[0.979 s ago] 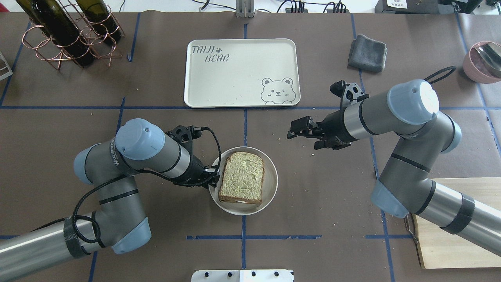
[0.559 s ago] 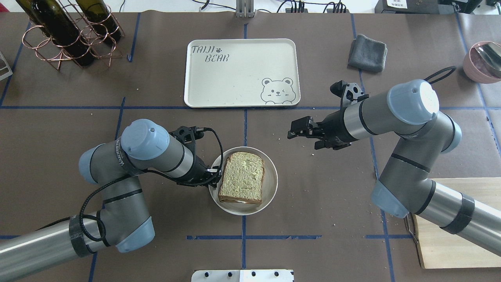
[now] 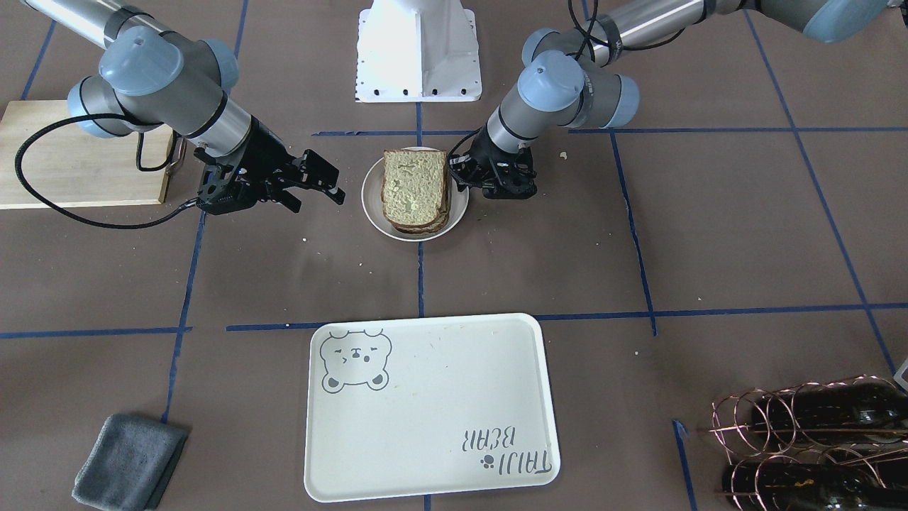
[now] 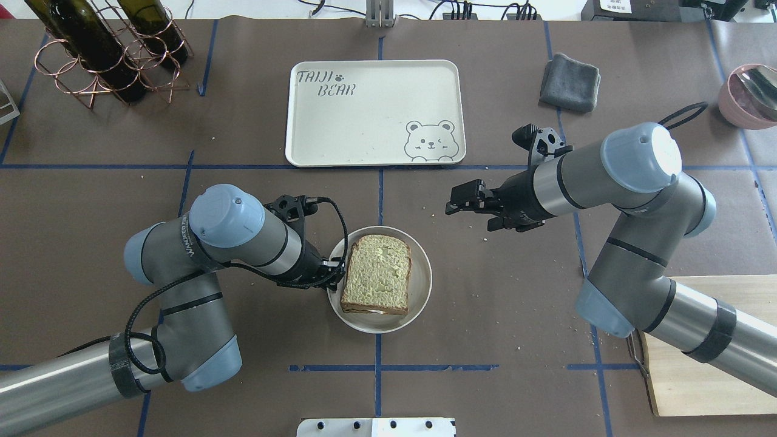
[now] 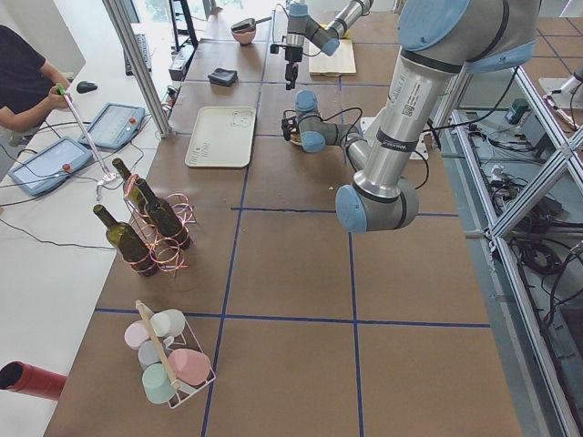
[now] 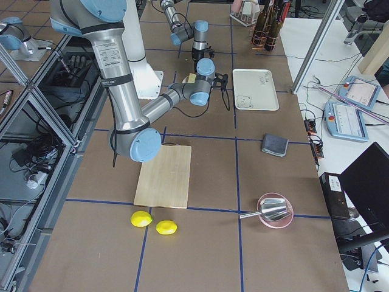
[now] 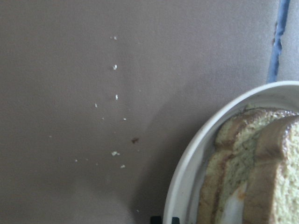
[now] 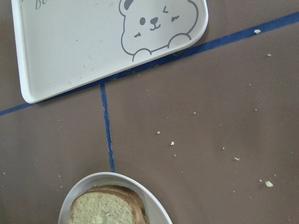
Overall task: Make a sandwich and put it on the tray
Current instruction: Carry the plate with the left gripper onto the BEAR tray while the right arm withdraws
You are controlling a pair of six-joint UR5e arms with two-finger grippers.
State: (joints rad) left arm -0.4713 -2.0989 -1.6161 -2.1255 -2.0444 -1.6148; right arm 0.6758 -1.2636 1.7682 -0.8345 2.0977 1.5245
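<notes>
The sandwich (image 4: 376, 273) is two tan bread slices stacked on a small round white plate (image 4: 419, 291); a sliver of white egg shows between them, the yolk is hidden. My left gripper (image 4: 335, 273) is low at the plate's left rim, its jaws nearly closed on the rim; the left wrist view shows the rim (image 7: 196, 154) and the bread edges (image 7: 243, 158). My right gripper (image 4: 460, 200) is open and empty, hovering right of and beyond the plate. The cream tray (image 4: 364, 115) with the bear drawing lies bare farther back.
A grey cloth (image 4: 570, 82) lies right of the tray. A copper rack with wine bottles (image 4: 109, 48) stands at the far left. A pink bowl (image 4: 749, 94) is at the far right, a wooden cutting board (image 4: 710, 346) at the near right. Crumbs dot the brown mat.
My left arm has moved slightly to the right, and the plate with the sandwich has shifted a little right with it. The right arm has not moved.
</notes>
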